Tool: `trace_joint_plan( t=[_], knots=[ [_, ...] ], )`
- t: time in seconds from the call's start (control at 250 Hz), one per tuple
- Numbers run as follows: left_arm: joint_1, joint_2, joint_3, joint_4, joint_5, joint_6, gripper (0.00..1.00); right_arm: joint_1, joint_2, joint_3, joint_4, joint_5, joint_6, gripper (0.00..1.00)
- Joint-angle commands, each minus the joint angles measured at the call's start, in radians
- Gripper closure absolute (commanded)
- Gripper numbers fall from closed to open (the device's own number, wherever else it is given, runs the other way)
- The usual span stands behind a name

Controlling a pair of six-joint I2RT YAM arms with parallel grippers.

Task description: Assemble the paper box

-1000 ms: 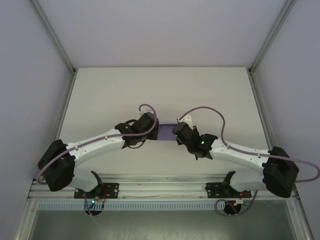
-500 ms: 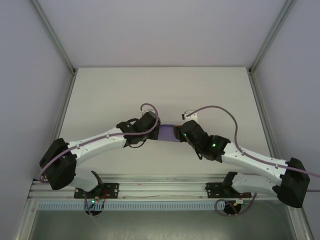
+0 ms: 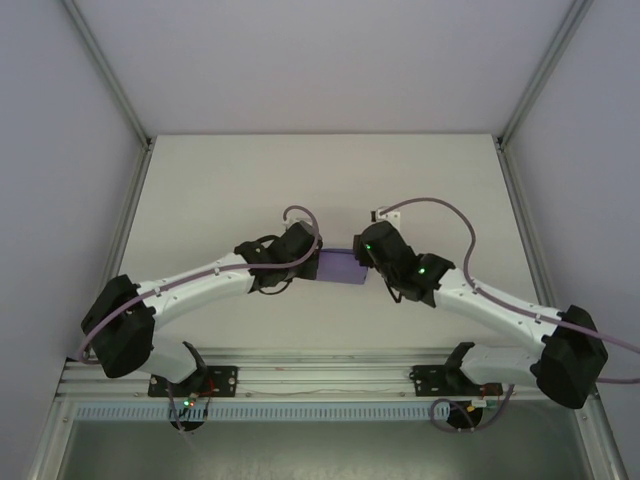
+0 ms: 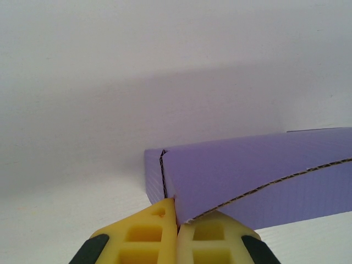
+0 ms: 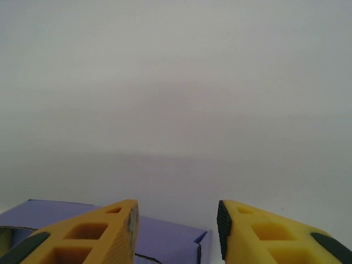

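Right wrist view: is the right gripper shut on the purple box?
No, the right gripper stands open with a wide gap between its yellow fingers, and the paper box is not pinched between them.

The counter point(image 3: 230, 190) is white, flat and smooth. A soft grey shadow point(image 4: 165, 104) lies on it near the middle. Behind the counter stands a pale back wall point(image 3: 320, 60), plain all over. There is a pale wall on each side too, the left wall point(image 3: 50, 150) and the right wall point(image 3: 600, 150). A silver left post point(image 3: 105, 65) goes up in one back corner, and a silver right post point(image 3: 545, 70) goes up in the other. Along the near edge of the counter runs a long silver rail point(image 3: 320, 372). Just below the rail is a light strip point(image 3: 320, 411) with many little slots. Under that strip is a dull grey flat part point(image 3: 300, 450).
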Motion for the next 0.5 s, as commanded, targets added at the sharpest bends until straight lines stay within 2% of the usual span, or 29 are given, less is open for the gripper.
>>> trace_joint_plan(
  t=[0.0,0.112,0.496],
  knots=[
    [-0.015,0.068,-0.052,-0.192,0.098,0.023,1.0,-0.007,0.018,-0.025,-0.061,-0.005,0.055,0.59],
    [-0.015,0.056,-0.057,-0.187,0.098,0.027,1.0,-0.008,0.035,-0.04,-0.09,-0.017,0.089,0.61],
    [-0.014,0.048,-0.064,-0.195,0.083,0.029,1.0,-0.007,0.018,-0.06,-0.256,-0.172,0.162,0.77]
  ],
)
